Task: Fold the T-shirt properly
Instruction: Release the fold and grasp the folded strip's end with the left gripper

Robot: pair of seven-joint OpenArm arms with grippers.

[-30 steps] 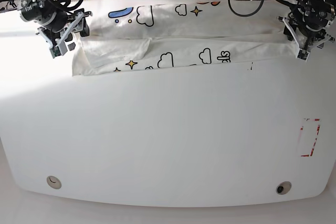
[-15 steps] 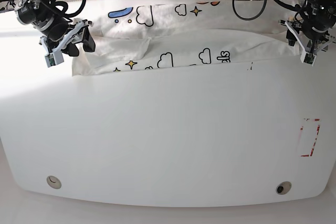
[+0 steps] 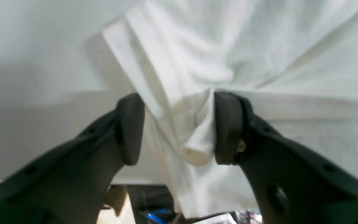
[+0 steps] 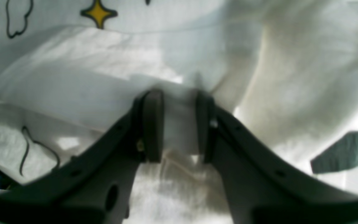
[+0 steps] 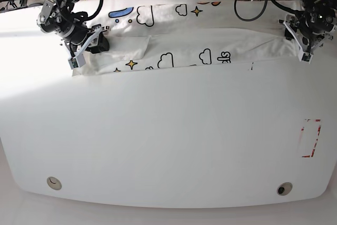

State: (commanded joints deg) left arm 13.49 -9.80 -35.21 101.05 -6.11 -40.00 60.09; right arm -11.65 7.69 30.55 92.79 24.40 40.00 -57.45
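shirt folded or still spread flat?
Partly folded: the T-shirt lies as a long band along the table's far edge, its near part doubled over the print.

The right tool (image 4: 174, 124) has its two dark pads (image 4: 151, 124) close together with a flat fold of the white T-shirt (image 4: 104, 84) lying between them, not yet pinched. The cloth fills nearly the whole view, bunched in soft folds around the tool. A yellow star (image 4: 98, 12) sits near the top edge, and black cloud outlines (image 4: 26, 146) show at the left.
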